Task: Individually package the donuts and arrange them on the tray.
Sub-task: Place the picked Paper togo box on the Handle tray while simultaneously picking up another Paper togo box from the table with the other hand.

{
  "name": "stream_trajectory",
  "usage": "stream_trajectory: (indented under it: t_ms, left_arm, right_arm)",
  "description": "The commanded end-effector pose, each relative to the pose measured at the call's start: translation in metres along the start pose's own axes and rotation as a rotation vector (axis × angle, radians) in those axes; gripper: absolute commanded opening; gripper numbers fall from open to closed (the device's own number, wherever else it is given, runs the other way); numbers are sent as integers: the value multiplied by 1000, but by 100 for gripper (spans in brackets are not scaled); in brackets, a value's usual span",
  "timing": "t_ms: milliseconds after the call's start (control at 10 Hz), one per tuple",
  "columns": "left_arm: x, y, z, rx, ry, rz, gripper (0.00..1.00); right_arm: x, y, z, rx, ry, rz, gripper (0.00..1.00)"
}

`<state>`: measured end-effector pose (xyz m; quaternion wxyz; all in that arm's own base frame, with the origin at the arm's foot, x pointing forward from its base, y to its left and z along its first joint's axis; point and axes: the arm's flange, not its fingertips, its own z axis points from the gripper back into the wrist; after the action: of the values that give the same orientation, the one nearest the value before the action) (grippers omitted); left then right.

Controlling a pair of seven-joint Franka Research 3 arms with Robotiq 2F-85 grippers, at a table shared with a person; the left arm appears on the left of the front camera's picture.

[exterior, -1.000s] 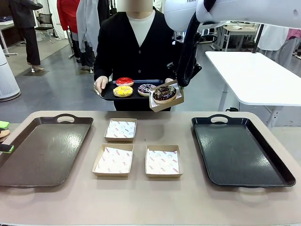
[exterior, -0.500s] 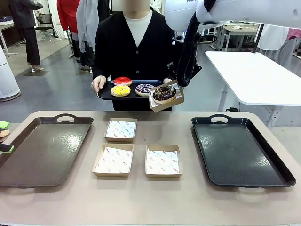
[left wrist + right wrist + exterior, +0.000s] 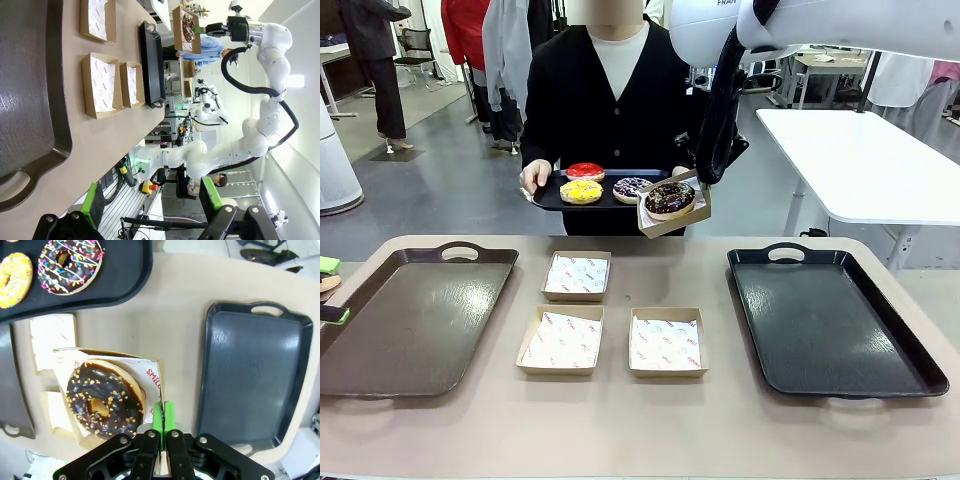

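Compared with half a second ago, the person's serving tray [image 3: 548,200] sits slightly farther to picture right; the right gripper [image 3: 163,415] and its load are unchanged.

Right gripper: pads fully closed on the thin side wall of a box [image 3: 145,365], held in the air over the table's [image 3: 640,430] far edge. The chocolate donut [image 3: 670,197] lies in this box.

Left gripper [image 3: 150,200]: jaws spread wide, nothing between them, at the outer edge of the left tray [image 3: 380,340].

Serving tray: carries the red donut [image 3: 585,171], the yellow donut [image 3: 581,191] and the drizzled donut [image 3: 630,187]. One hand [image 3: 534,178] grips its left end. The held box covers its right end, so the other hand is largely hidden and appears to sit behind the box.

Table: three empty boxes [image 3: 577,275] [image 3: 561,340] [image 3: 665,344] lie between the left tray and the right tray [image 3: 830,320], apart from one another. Both table trays carry nothing.

Obstruction: the right arm [image 3: 720,110] crosses in front of the person's torso. In the right wrist view, the held box hides part of the table boxes below it.
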<state>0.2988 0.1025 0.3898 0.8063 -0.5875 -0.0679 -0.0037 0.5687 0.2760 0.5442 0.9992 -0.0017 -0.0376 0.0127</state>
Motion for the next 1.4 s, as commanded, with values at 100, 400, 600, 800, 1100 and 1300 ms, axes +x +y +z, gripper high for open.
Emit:
stream_trajectory:
  t_ms: [100, 400, 600, 800, 1100, 1300]
  left_arm:
    - [45, -55, -29, 140, 34, 2, 100]
    - [99, -124, -82, 374, 20, -54, 100]
    - [130, -151, -127, 505, 97, -104, 100]
    - [156, -157, -166, 660, 109, -112, 100]
    - [192, -158, -214, 891, 110, -204, 100]
    - [214, -147, -237, 993, 91, -237, 100]
  right_arm:
    - [-5, -49, -6, 40, 14, 7, 1]
    - [-16, -117, -19, 80, 23, -15, 1]
    - [-31, -157, -32, 55, 9, -7, 1]
    - [-42, -189, -45, 53, 10, -19, 1]
    - [-39, -210, -66, 99, 15, -40, 1]
    - [-33, -214, -79, 119, 33, -63, 1]
